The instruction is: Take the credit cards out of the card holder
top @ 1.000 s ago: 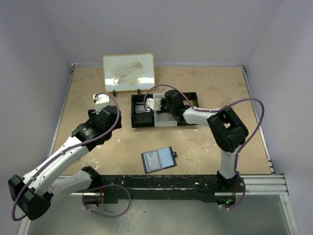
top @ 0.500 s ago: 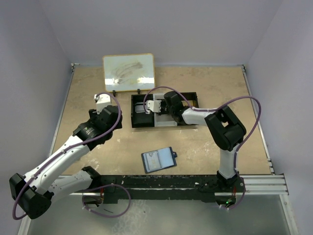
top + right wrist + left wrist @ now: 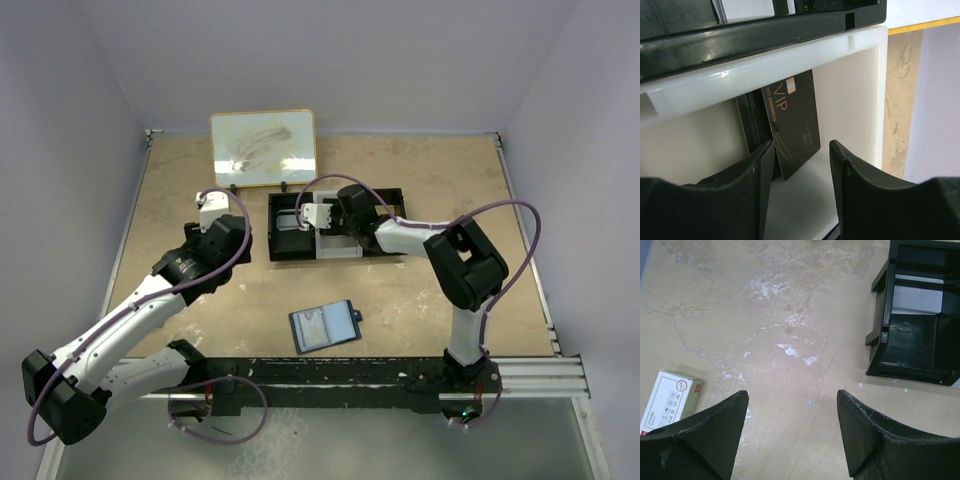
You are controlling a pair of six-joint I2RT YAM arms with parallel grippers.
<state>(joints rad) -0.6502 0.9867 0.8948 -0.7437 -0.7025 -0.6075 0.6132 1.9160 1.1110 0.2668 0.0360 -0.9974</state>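
The card holder lies open on the table near the front, dark navy with a paler inner panel showing. Neither gripper is near it. My right gripper is open over the black tray. In the right wrist view a black VIP card stands in the tray's white compartment, leaning on a dark divider just beyond my open right gripper, which holds nothing. My left gripper is open and empty above bare table, left of the tray; the top view shows it too.
A small red-and-white box lies on the table left of my left fingers. A framed whiteboard stands at the back behind the tray. A white card lies in the tray's left compartment.
The right gripper has shifted only slightly over the tray. The left arm has edged a little downward. The card holder has not moved.
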